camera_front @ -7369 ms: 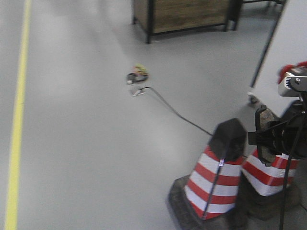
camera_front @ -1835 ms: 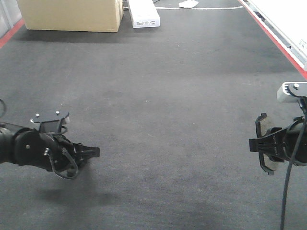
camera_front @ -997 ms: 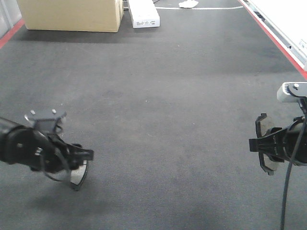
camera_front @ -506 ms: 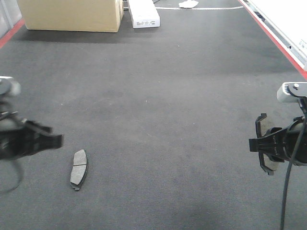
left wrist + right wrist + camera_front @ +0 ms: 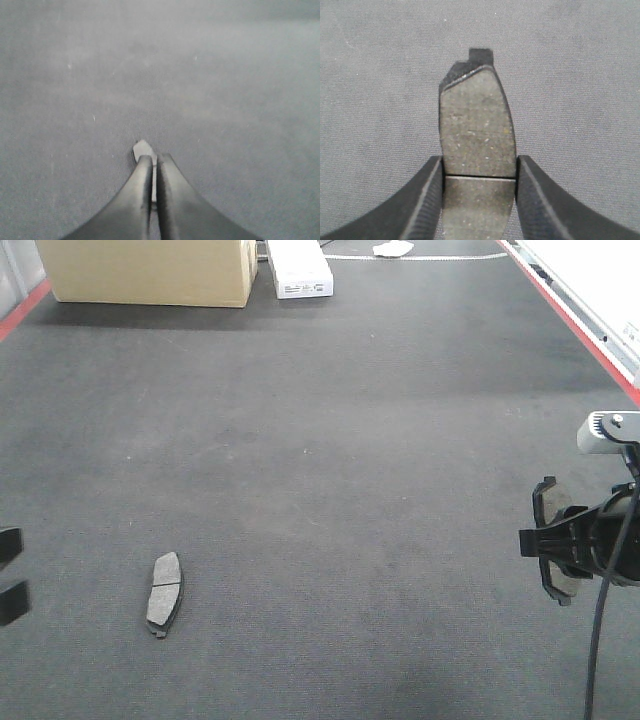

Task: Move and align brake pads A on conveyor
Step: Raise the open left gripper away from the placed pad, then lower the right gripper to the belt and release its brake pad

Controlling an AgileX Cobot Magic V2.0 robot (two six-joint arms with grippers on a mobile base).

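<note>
One brake pad A (image 5: pixel 164 593) lies flat on the dark conveyor (image 5: pixel 350 440), low on the left, lengthwise towards the far end. My left gripper (image 5: pixel 155 161) has pulled back from it. Its fingers stand close together with only a thin slit and nothing between them, and the pad's tip (image 5: pixel 142 149) shows just beyond them. In the front view only dark bits of the left arm (image 5: pixel 12 602) show at the left edge. My right gripper (image 5: pixel 479 172) is shut on a second brake pad A (image 5: pixel 476 125), held upright above the belt at the right (image 5: pixel 555 505).
A cardboard box (image 5: pixel 145 270) and a white box (image 5: pixel 298 270) stand at the belt's far end. A red edge strip (image 5: pixel 570 315) runs along the right side, with a white surface beyond it.
The left gripper lowered its brake pad, let it go on the belt and drew back left, almost out of the front view. The right gripper and its pad have not moved.
</note>
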